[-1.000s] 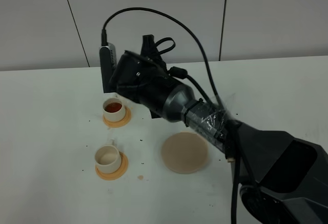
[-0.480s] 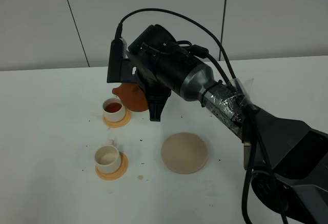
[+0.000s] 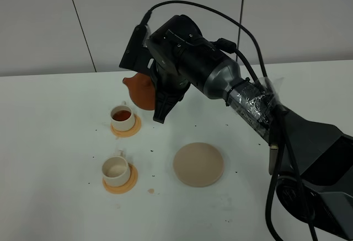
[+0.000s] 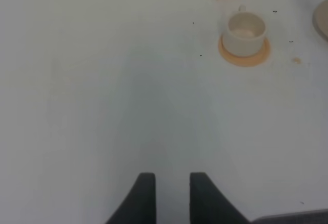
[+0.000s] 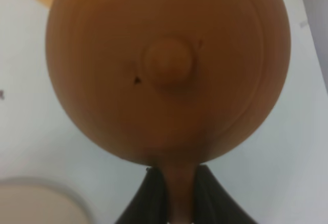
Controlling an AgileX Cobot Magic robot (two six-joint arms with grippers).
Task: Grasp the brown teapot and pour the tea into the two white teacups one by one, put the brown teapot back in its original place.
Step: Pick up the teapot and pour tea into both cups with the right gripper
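brown teapot (image 3: 141, 91), aloft in right gripper (image 5: 178, 181), spout (image 3: 127, 80) pointing left

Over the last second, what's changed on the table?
The right gripper, shut on the brown teapot, has turned it beside the far teacup. That cup keeps its tea, the near teacup stays empty, the beige disc bare; none moved.

Teapot (image 3: 138, 89) part. hidden by R arm (image 3: 220, 81).
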